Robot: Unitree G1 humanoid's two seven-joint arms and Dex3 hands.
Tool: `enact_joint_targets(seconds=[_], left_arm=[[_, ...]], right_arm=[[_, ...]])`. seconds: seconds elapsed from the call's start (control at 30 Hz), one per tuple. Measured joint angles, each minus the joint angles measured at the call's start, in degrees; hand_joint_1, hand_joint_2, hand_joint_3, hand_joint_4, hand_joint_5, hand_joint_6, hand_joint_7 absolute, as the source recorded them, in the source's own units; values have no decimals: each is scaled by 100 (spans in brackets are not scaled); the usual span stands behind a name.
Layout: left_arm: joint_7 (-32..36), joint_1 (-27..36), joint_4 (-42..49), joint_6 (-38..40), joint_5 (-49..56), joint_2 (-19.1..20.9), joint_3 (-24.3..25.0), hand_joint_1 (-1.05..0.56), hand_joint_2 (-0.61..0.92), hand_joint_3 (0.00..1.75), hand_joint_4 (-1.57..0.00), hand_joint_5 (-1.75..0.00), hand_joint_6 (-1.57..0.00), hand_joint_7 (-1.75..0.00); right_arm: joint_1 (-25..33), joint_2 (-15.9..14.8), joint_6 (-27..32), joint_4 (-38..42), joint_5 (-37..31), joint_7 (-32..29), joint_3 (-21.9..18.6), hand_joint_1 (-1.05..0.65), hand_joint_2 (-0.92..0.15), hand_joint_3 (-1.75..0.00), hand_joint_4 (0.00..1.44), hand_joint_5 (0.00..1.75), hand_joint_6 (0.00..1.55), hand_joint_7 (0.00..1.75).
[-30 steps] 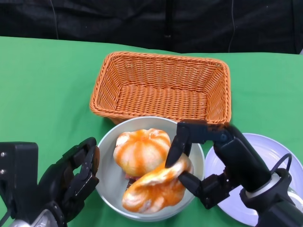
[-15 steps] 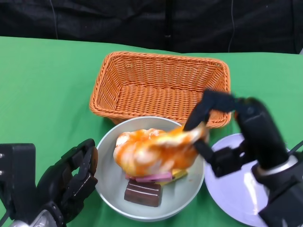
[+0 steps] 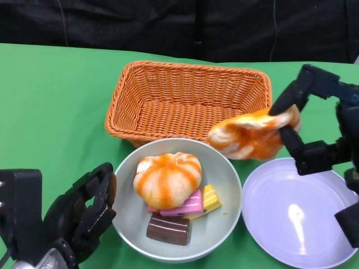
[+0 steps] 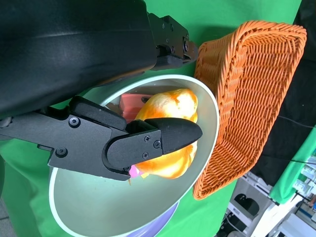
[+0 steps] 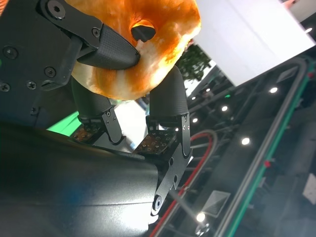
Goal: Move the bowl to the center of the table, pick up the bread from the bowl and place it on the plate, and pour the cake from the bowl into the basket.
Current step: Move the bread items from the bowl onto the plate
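The green desk [image 3: 50, 106] fills the frame. A rectangular orange wicker basket [image 3: 190, 101] sits upper centre. At lower right lies the light purple plate [image 3: 294, 216], bare. Lower centre, the pale bowl [image 3: 221, 224] holds a round orange-striped bread [image 3: 167, 178] and cake slices [image 3: 182, 216]: pink, yellow and chocolate. At the right, the right hand [image 3: 314, 120] holds a second bread [image 3: 252, 134] in its fingers, aloft between basket and plate. Lower left, the left hand [image 3: 84, 216] rests beside the bowl, fingers apart, holding nothing.
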Motion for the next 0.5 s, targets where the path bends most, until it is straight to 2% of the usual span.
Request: enact_joint_targets(seconds=[0.2,0.4,0.5], left_arm=[[1,28,-85,21,-3,-5,4,-63,92,65,-5,-24,-15,0],[1,37,-86,21,-51,4,8,-64,92,66,-6,-26,-15,0],[3,37,-101,42,-52,5,8,-64,92,65,-6,-28,-16,-1]], right_arm=[[122,-207,496,-157,-1,18,-246,6,-12,-175,104,172,89,155],[130,-555,1217,-305,-468,17,-349,10,-9,-174,100,174,87,154],[132,-705,1358,-178,-623,14,-342,11,-9,-170,100,170,88,150]])
